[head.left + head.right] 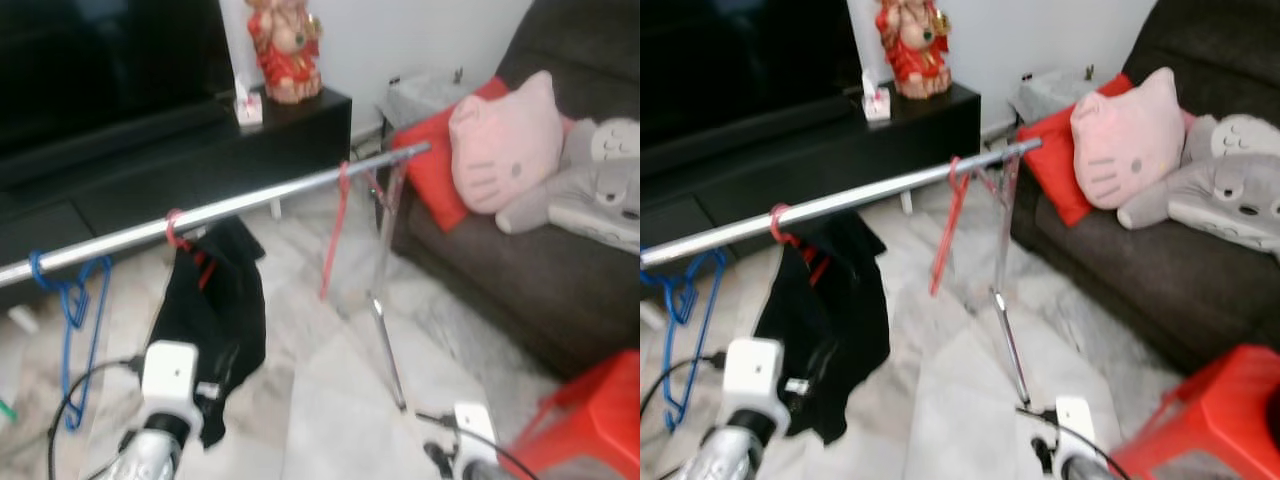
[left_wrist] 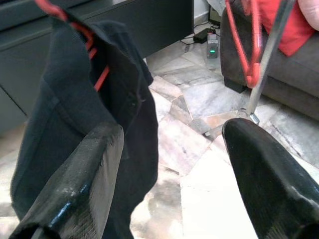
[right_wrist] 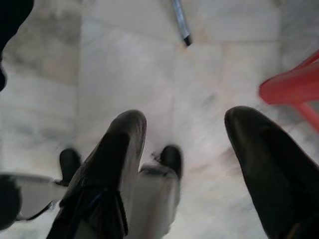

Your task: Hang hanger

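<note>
Both grippers empty, fingers apart: left gripper (image 2: 169, 169) near black garment (image 1: 215, 310) on rail (image 1: 250, 203), right gripper (image 3: 199, 164) low. Risk: snagging garment, unhooking red hanger (image 1: 335, 235).

The rail (image 1: 250, 205) runs off the picture's left edge, the black garment (image 1: 215, 300) hides most of its red hanger (image 1: 176, 232) (only the hook shows clearly), and the floor (image 3: 149, 59) is blurred.
</note>
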Tool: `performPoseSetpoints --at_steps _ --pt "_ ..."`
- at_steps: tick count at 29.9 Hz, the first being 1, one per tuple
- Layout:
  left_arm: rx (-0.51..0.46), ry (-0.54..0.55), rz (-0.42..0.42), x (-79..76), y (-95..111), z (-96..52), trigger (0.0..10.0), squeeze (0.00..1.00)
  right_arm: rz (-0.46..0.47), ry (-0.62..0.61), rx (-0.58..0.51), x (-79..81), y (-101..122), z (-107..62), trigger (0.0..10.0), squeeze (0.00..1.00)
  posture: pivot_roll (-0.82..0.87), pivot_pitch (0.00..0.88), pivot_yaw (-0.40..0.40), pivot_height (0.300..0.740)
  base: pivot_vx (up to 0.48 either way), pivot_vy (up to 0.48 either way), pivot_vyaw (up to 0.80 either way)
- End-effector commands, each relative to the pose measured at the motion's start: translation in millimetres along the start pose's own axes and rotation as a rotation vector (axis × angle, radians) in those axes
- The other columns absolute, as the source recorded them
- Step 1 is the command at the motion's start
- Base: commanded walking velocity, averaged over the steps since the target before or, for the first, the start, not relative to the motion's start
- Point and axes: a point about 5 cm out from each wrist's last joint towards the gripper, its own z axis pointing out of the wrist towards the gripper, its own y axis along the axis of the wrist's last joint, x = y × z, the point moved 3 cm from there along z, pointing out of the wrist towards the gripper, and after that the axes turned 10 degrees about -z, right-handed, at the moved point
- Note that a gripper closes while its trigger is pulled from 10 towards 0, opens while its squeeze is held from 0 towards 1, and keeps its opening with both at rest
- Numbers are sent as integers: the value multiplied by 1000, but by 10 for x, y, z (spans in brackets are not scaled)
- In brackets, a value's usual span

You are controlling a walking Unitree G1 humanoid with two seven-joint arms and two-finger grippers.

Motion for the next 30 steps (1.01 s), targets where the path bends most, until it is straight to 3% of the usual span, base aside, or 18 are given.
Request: performPoseSetpoints --at_steps 1,7,10,13,15,16,17,22,27,30 --pt "64 46 38 160 -117 5 10000 0 8 19 -10 97 44 17 10000 0 -62 0 60 740 0 0 0" --pt "105 71 45 255 -217 35 10000 0 12 16 -13 98 54 19 10000 0 -67 0 62 740 0 0 0" --pt "176 145 34 437 -392 92 10000 0 16 12 -16 101 66 21 10000 0 -82 0 67 740 0 0 0" --pt "267 175 46 553 -641 176 10000 0 18 8 -18 98 75 22 10000 0 -90 0 68 740 0 0 0" --pt "431 157 23 570 -1080 248 10000 0 26 6 -22 111 77 23 10000 0 -119 0 81 740 0 0 0" --pt "431 157 23 570 -1080 248 10000 0 26 6 -22 111 77 23 10000 0 -119 0 81 740 0 0 0" --pt "507 166 44 605 -1259 214 10000 0 24 9 -22 123 74 24 10000 0 -136 0 94 740 0 0 0" --pt "633 197 24 607 -1551 108 10000 0 26 15 -25 151 68 26 10000 0 -149 0 108 740 0 0 0" --pt "663 228 -25 604 -1665 70 10000 0 21 17 -26 161 66 27 10000 0 -157 0 114 740 0 0 0" --pt "657 283 -38 713 -1674 51 10000 0 32 13 -28 157 62 26 10000 0 -171 0 113 740 0 0 0"
